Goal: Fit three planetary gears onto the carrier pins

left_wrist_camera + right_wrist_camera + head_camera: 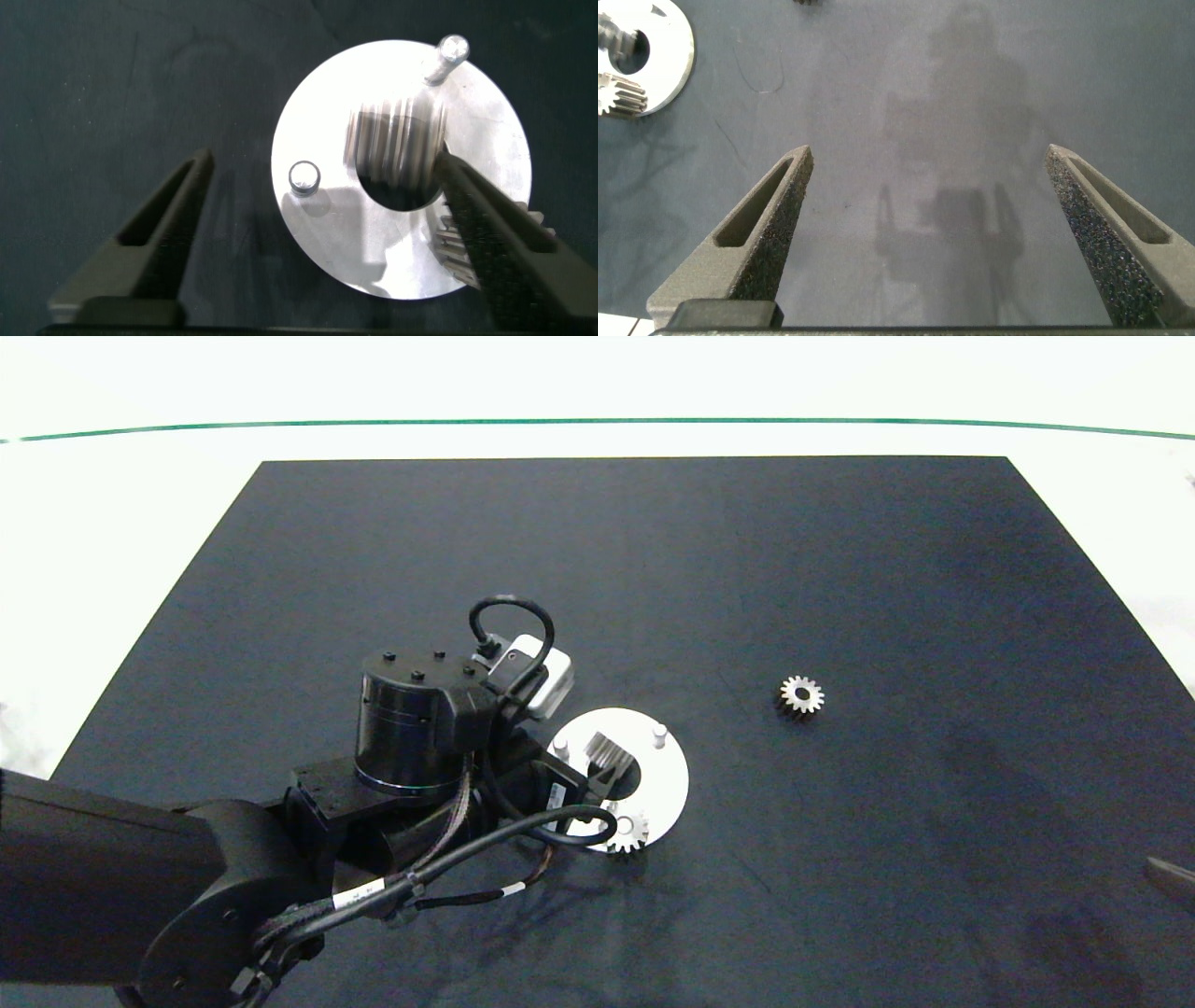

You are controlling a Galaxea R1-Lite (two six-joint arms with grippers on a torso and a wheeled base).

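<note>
While the left gripper (322, 224) hovers with its jaws wide apart over the flat white ring-shaped disc (667, 782) at lower centre of the head view, one small silver toothed gear (611, 755) lies on its side at the disc's central hole. A second gear (629, 831) sits on the disc's lower rim (two white pegs (660, 735) stand bare). A third gear (801, 695) lies apart at right on the dark mat (840, 569). The right gripper (943, 233) is spread open over bare mat.

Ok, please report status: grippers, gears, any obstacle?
Left gripper open over disc. Right gripper open, idle at mat's right edge. Seated gear on one pin; tipped gear on its side at centre hole, loose gear on mat. No obstacle.
</note>
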